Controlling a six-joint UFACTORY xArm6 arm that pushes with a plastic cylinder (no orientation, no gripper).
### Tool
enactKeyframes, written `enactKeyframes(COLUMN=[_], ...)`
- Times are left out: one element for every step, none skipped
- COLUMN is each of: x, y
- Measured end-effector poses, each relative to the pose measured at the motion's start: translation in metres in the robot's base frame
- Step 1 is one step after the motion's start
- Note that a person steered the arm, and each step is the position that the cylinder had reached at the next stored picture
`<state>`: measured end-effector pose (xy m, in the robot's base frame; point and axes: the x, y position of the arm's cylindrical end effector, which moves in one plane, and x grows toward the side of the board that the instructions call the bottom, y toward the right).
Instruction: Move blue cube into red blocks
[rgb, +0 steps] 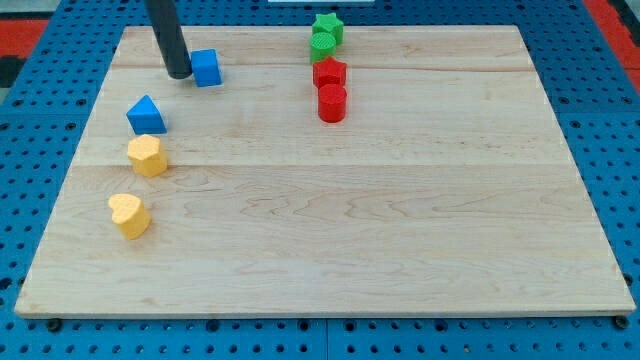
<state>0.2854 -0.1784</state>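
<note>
Nearest to the view's bottom lies a yellow heart block (129, 215), close to the left edge of the wooden board (400, 230). Above it stand a yellow hexagon block (147, 156) and a blue triangle block (146, 115). My tip (179, 73) sits just beside the left face of the blue cube (206, 68), near the board's top edge. The cube looks square, without a long axis, and its sides run almost parallel to the board's edges. To its right, bare wood lies up to the red blocks (330, 88), which stand below two green blocks (325, 37). No fingers exist on this rod.
</note>
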Motion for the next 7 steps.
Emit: enactKeyframes(x=[0.0,0.0,-0.003,-0.012,-0.038,-0.051,-0.028], y=[0.019,0.02,0.024,0.031,0.031,0.033,0.047])
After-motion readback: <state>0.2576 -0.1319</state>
